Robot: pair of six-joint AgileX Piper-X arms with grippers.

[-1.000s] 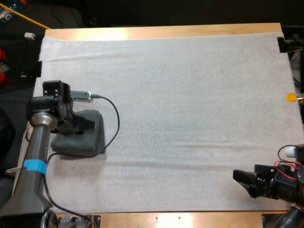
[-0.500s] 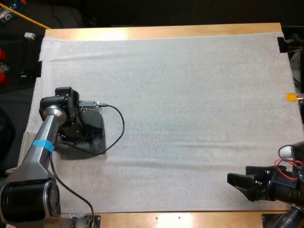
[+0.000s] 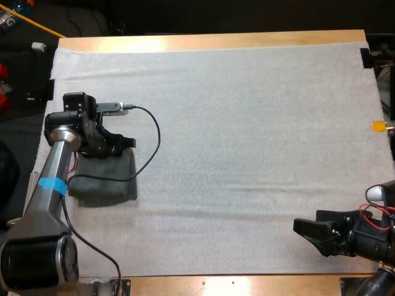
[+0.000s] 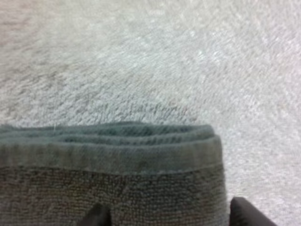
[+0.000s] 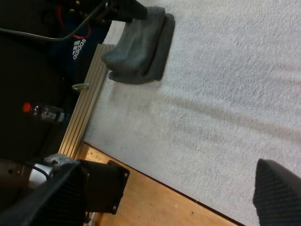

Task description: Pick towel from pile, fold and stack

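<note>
A folded dark grey-green towel stack (image 3: 105,179) lies at the left side of the white mat (image 3: 247,123). My left gripper (image 3: 125,143) hovers at the stack's far edge, fingers apart and holding nothing. In the left wrist view the towel's layered folded edge (image 4: 113,146) lies just ahead of the left gripper (image 4: 171,217), whose dark fingertips (image 4: 247,213) stand apart, one over the cloth, one past its corner. My right gripper (image 3: 307,223) is open over the mat's near right part. The right wrist view looks across the mat past the right gripper (image 5: 169,197) to the stack (image 5: 141,47).
The wooden table edge (image 3: 247,285) runs along the near side, and an aluminium rail (image 5: 87,108) borders the table's left side beside the stack. A bottle (image 5: 44,112) lies off the table there.
My left gripper moved lower and toward the towel stack's far edge. My right gripper shifted slightly left.
</note>
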